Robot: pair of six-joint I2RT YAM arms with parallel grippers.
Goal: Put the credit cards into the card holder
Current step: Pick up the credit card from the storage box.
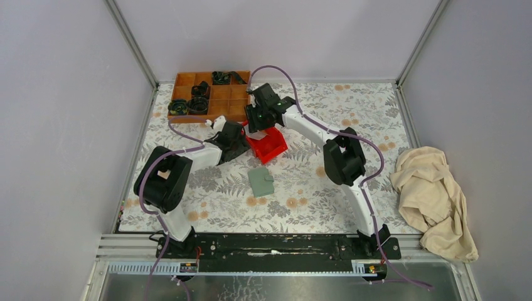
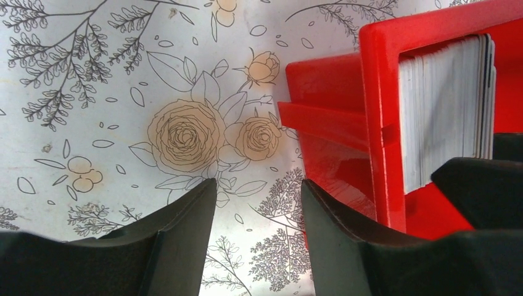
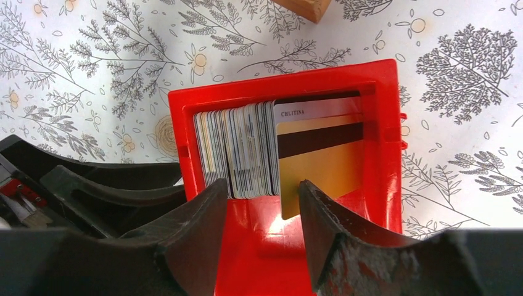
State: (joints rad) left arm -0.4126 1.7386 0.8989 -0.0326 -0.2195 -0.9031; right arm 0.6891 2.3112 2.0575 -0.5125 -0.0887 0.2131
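Observation:
A red bin point(image 1: 268, 144) holds a stack of credit cards point(image 3: 237, 151) on edge. A yellow-tan card point(image 3: 321, 163) with a dark stripe leans loose at the stack's right end. My right gripper point(image 3: 264, 191) is open just over the bin's inside, its fingers to either side of the stack's near edge, holding nothing. My left gripper point(image 2: 259, 188) is open and empty over the floral cloth, just left of the bin point(image 2: 345, 142); the card stack point(image 2: 444, 111) shows in it. The sage-green card holder point(image 1: 261, 182) lies flat in front of the bin, apart from both grippers.
A brown wooden compartment tray point(image 1: 207, 94) with black parts stands at the back left, close behind the bin. A crumpled beige cloth point(image 1: 433, 200) lies off the mat at the right. The left arm's body point(image 3: 74, 191) sits right beside the bin's left wall.

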